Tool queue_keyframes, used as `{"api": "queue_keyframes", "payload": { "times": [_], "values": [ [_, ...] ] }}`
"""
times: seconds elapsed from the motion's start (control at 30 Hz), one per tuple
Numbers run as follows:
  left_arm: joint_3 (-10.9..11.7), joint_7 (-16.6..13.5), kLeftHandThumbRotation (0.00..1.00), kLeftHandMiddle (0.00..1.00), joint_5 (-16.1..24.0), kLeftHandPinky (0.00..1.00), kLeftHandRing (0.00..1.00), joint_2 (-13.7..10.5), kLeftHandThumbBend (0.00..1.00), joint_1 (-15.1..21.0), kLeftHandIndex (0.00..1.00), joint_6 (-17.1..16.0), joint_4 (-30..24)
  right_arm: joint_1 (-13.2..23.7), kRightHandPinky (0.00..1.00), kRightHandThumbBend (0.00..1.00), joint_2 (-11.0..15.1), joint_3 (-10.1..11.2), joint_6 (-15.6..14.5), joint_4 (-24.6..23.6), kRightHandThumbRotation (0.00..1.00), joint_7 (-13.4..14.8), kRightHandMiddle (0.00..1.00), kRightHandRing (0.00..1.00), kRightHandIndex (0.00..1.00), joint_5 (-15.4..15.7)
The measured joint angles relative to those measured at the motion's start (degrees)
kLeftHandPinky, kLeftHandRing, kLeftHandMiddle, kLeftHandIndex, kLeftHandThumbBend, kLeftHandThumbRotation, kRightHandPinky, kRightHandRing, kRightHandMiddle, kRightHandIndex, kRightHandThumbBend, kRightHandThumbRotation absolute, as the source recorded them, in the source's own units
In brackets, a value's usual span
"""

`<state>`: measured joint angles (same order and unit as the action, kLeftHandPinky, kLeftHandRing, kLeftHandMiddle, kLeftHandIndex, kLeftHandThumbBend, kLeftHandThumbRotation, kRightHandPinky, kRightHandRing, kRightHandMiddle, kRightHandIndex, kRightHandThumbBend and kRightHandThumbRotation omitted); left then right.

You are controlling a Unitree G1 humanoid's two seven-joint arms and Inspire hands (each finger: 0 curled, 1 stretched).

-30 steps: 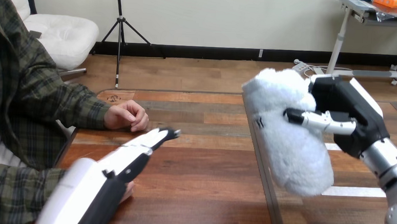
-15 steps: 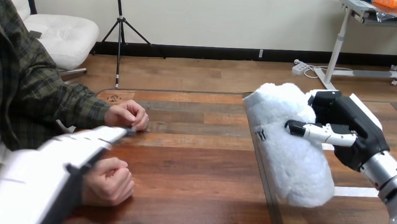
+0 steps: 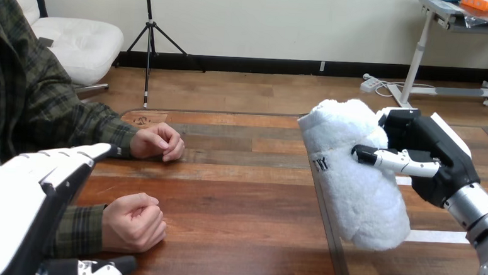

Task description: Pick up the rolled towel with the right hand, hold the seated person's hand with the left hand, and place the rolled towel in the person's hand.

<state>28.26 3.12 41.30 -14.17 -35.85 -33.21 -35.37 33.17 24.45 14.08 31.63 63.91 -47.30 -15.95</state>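
Aloft, the rolled towel [image 3: 356, 175] fills the right hand [image 3: 431, 155].

Wooden counter [image 3: 238, 197]; beyond it plank floor [image 3: 250, 90], pale wall [image 3: 266, 19], black baseboard [image 3: 264, 65], white cushioned chair [image 3: 76, 40], black tripod [image 3: 148, 35], metal-legged side table [image 3: 438, 10].

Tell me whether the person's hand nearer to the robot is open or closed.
Closed. The person's nearer hand rests on the table as a fist, fingers curled under, no palm showing.
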Motion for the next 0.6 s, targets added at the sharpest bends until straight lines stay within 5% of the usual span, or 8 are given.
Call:
{"api": "queue_keyframes", "payload": {
  "times": [0.6],
  "values": [
    [0.3, 2.7, 0.22, 0.76, 0.1, 0.64, 0.74, -5.7, 1.0, 1.3, 0.77, 5.1, 0.0, -0.6, 0.18, 0.74, 0.0, 0.0, 0.3, -3.0, 0.0, -0.2, 0.3, 0.21, 0.32, 0.0]
  ]
}}
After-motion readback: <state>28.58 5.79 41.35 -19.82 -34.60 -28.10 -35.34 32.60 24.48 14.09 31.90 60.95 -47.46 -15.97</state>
